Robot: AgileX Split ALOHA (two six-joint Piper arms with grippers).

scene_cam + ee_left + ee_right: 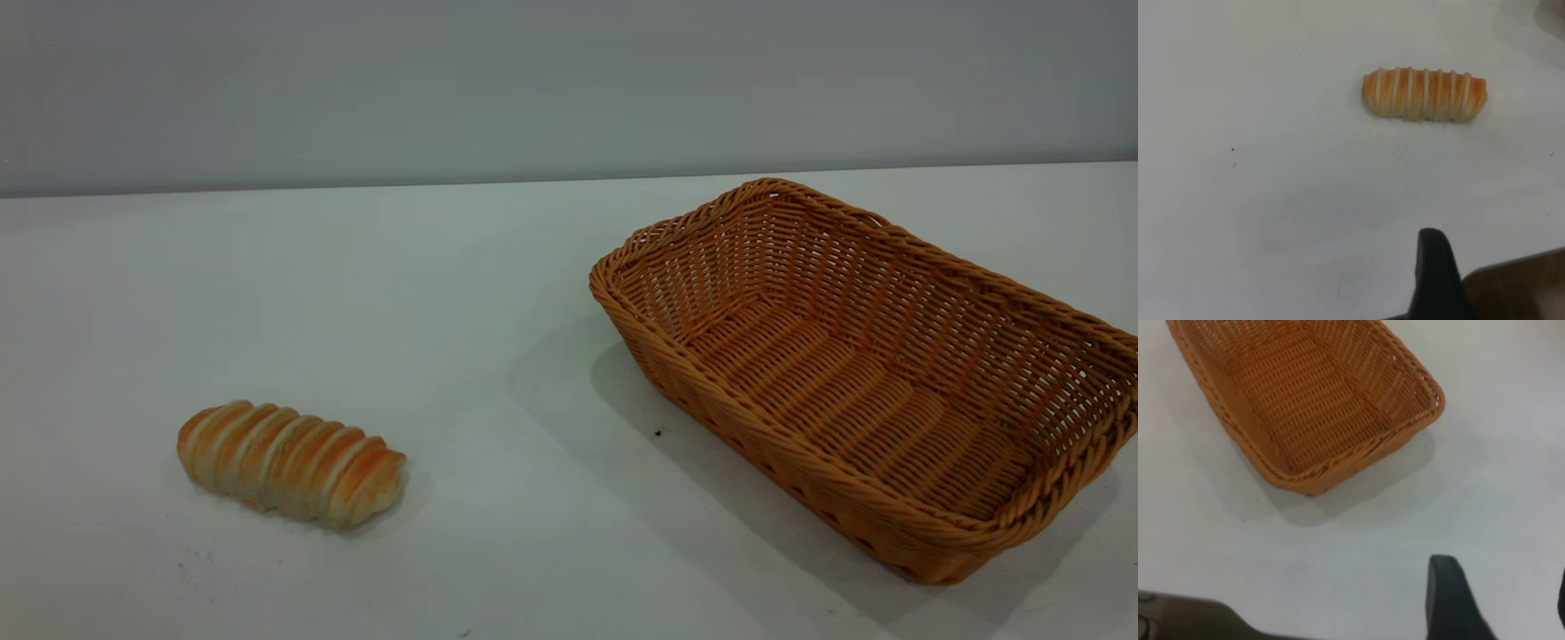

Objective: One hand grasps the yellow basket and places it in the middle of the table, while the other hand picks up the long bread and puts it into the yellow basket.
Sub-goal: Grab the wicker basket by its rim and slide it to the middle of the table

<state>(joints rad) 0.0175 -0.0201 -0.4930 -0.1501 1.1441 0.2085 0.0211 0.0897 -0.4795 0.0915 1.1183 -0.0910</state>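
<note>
The yellow basket (871, 373) is a large orange-tan wicker tray that stands empty on the right side of the white table (498, 293). It also shows in the right wrist view (1305, 400). The long bread (292, 464), golden with pale stripes, lies on the left front of the table and shows in the left wrist view (1425, 93). Neither gripper shows in the exterior view. My left gripper (1498, 267) hangs well back from the bread, with one dark finger (1435, 273) in view. My right gripper (1505, 593) is open and empty, back from the basket's short end.
The table's edge, with a brown surface (1525, 287) beyond it, lies close to my left gripper. A dark edge (1198, 617) runs beside my right gripper. A grey wall (569, 80) stands behind the table. Bare tabletop lies between bread and basket.
</note>
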